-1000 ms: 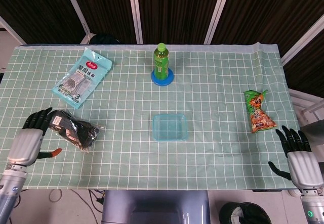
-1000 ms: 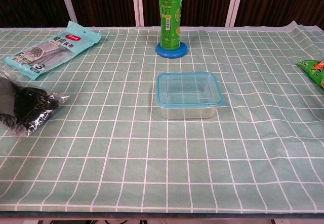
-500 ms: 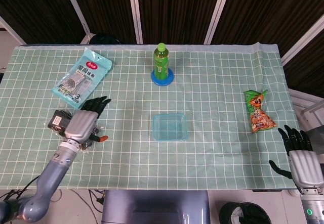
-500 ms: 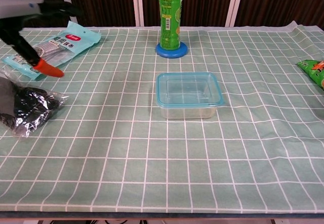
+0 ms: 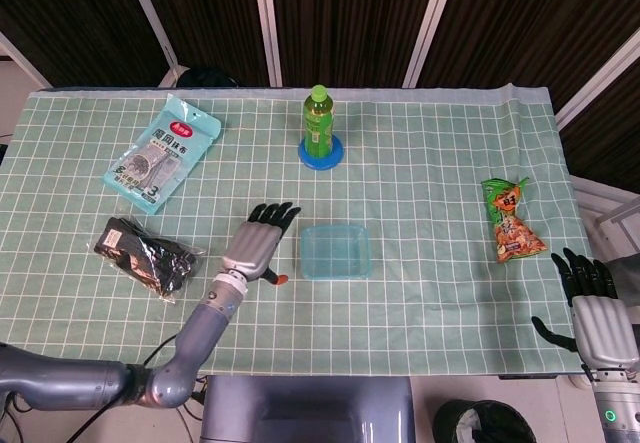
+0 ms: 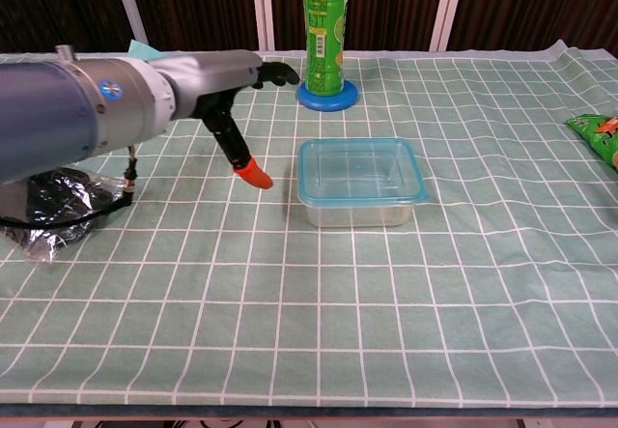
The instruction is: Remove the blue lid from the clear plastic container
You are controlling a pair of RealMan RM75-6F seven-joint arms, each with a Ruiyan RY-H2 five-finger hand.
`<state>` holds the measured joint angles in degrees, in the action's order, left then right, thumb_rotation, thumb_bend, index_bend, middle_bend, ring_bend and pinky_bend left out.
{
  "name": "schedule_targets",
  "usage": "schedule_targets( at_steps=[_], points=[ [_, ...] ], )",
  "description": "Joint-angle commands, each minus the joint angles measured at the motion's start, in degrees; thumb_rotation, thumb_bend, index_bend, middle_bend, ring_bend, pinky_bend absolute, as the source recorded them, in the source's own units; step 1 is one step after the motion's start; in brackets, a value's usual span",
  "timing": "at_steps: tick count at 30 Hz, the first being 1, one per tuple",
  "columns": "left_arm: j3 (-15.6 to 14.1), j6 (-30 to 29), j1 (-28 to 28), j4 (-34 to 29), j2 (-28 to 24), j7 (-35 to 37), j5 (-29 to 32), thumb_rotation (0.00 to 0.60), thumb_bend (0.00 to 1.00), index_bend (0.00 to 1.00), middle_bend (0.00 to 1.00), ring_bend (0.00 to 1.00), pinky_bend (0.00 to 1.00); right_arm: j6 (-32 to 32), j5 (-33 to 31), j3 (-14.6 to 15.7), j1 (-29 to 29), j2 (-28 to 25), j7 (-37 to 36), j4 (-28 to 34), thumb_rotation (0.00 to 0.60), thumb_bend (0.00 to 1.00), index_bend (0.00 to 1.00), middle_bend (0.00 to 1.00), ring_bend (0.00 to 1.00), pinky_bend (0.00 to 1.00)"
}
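The clear plastic container (image 5: 336,252) (image 6: 358,185) sits mid-table with its blue lid (image 5: 336,246) (image 6: 358,170) on top. My left hand (image 5: 258,247) (image 6: 224,88) hovers just left of the container, fingers spread and extended, thumb pointing down with an orange tip; it holds nothing and stands apart from the lid. My right hand (image 5: 592,303) hovers at the table's near right edge, fingers apart, empty; the chest view does not show it.
A green bottle (image 5: 318,123) (image 6: 324,27) stands on a blue coaster behind the container. A black bagged item (image 5: 144,254) (image 6: 48,206) and a light-blue packet (image 5: 160,153) lie to the left. A snack bag (image 5: 511,219) (image 6: 597,133) lies at the right.
My left arm has swept from the table's left edge, over the black bagged item, to just beside the container. The right hand has stayed put.
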<state>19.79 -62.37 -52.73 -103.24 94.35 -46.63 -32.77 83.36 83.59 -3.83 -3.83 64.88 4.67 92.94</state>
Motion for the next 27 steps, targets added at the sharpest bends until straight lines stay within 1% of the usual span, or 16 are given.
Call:
schedule_targets(
  at_steps=[1,7,15,24,26,27],
  points=[
    [0.9,-0.4,-2.6,2.6,3.1,-1.0,3.0,0.6,0.0,0.0,0.0,0.0,0.01,-0.2,-0.2,0.0,0.0,-0.1,-0.1,0.2,0.6,0.33,0.0,0.0,0.0,0.0],
    [1.5,0.3,-5.8,6.3,7.0,-1.2,7.0,0.6,0.0,0.0,0.0,0.0,0.01,-0.8,-0.7,0.1,-0.1,-0.3,-0.1,0.6,0.6,0.33,0.0,0.0,0.0,0.0],
    [2.2,1.3,-8.9,11.8,10.7,-0.7,9.6,0.6,0.0,0.0,0.0,0.0,0.01,-1.4,-1.2,0.2,-0.2,-0.6,-0.2,1.2,0.6,0.33,0.0,0.0,0.0,0.0],
    [3.1,5.1,-12.1,18.9,14.1,0.6,11.2,0.6,0.0,0.0,0.0,0.0,0.01,-1.7,-1.7,0.1,-0.2,-0.8,-0.1,1.7,0.6,0.33,0.0,0.0,0.0,0.0],
    [3.3,6.0,-12.8,20.3,14.8,0.9,11.3,0.6,0.0,0.0,0.0,0.0,0.04,-1.8,-1.7,0.2,-0.2,-0.8,0.0,1.7,0.6,0.33,0.0,0.0,0.0,0.0],
    [3.4,6.5,-13.1,21.0,15.1,1.2,11.2,0.6,0.0,0.0,0.0,0.0,0.09,-1.8,-1.8,0.2,-0.2,-0.8,0.0,1.8,0.6,0.33,0.0,0.0,0.0,0.0]
  ],
)
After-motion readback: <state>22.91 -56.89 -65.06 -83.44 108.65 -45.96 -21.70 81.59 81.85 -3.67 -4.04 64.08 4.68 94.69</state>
